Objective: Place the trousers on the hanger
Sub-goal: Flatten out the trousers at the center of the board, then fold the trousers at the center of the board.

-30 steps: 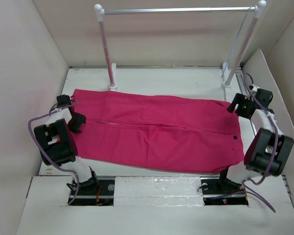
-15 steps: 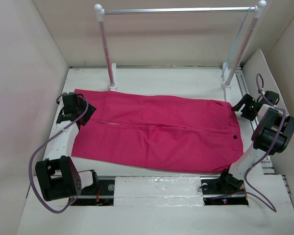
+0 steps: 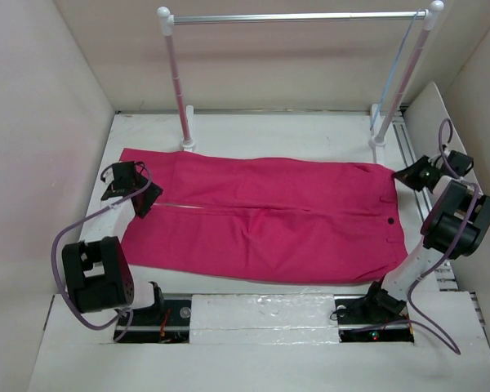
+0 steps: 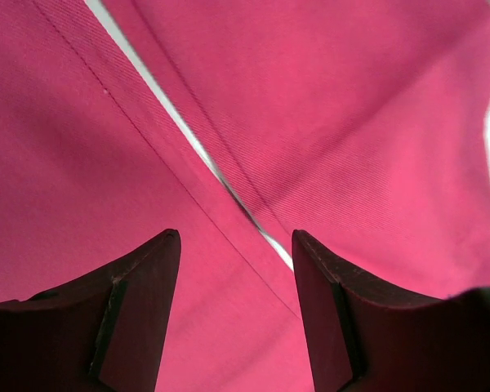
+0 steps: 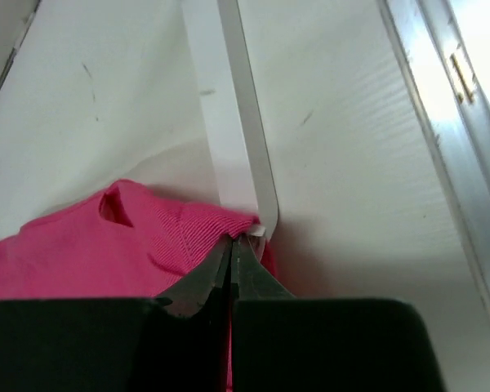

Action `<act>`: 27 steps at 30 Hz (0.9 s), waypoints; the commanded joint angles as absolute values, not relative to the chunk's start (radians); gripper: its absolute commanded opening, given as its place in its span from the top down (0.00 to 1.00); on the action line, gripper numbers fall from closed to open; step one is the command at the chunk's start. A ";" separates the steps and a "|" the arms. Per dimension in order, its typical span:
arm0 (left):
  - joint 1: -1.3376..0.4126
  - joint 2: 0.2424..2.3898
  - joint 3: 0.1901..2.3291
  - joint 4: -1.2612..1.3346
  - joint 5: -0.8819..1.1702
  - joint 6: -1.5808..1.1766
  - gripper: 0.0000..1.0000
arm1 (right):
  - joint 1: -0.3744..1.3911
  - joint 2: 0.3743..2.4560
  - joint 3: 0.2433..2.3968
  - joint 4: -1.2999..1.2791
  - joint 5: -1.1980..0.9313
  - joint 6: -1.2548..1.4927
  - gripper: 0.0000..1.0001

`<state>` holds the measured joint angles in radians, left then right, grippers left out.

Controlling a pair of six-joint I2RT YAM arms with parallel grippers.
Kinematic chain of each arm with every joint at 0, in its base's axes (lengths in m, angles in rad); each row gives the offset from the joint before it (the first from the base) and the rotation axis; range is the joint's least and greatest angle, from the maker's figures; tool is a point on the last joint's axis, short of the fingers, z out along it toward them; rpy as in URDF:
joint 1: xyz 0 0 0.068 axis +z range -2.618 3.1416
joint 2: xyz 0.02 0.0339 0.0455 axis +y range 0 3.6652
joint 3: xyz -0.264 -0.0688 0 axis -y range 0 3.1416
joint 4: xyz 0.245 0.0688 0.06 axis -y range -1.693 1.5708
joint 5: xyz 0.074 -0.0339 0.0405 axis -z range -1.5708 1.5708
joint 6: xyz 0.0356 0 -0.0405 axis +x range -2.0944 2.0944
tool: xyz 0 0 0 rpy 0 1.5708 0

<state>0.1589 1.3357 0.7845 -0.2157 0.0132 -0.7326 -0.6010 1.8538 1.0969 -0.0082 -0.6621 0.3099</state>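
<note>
The long, bright magenta-pink cloth trousers point(image 3: 261, 224) lay spread flat across the white surface point(image 3: 294, 135), leg ends to the left and waistband to the right. The left gripper point(image 4: 237, 310) hovered low over the leg ends, its jaws about half apart with nothing between them. In the left wrist view, the narrow slit of white between the two legs ran up from directly between its fingers. The right gripper point(image 5: 233, 242) sat at the far right corner of the waistband with its jaws pressed fully together, the tips meeting right at the bunched cloth edge. Whether any fabric was caught between them could not be told. The thin, pale whitish-blue wire hanger point(image 3: 397, 65) hung beside the right post of the white-posted rack point(image 3: 178, 82), well apart from both grippers.
</note>
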 commanded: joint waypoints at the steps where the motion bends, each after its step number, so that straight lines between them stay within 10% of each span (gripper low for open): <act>1: 0.163 1.373 0.782 -0.192 -0.029 -0.726 0.47 | -0.603 1.821 1.218 -0.029 -0.622 0.272 1.00; 6: 0.163 1.367 0.796 -0.183 -0.006 -0.735 0.47 | -0.603 1.884 1.327 -0.168 -0.603 0.155 0.39; 11: 0.163 1.379 0.821 -0.186 -0.006 -0.739 0.47 | -0.569 1.971 1.407 -0.302 -0.572 0.074 0.30; 18: 0.163 1.372 0.862 -0.241 -0.058 -0.733 0.47 | -0.540 1.994 1.338 -0.235 -0.595 0.139 0.38; 23: 0.163 1.344 0.850 -0.268 -0.089 -0.721 0.47 | -0.540 1.985 1.321 -0.103 -0.626 0.207 1.00; 27: 0.163 1.342 0.818 -0.314 -0.042 -0.744 0.47 | -0.540 1.979 1.388 -0.097 -0.586 0.241 1.00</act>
<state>0.1589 1.3762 0.8261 -0.2653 -0.0532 -0.7380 -0.5419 2.0052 1.3277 -0.1875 -0.6018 0.2058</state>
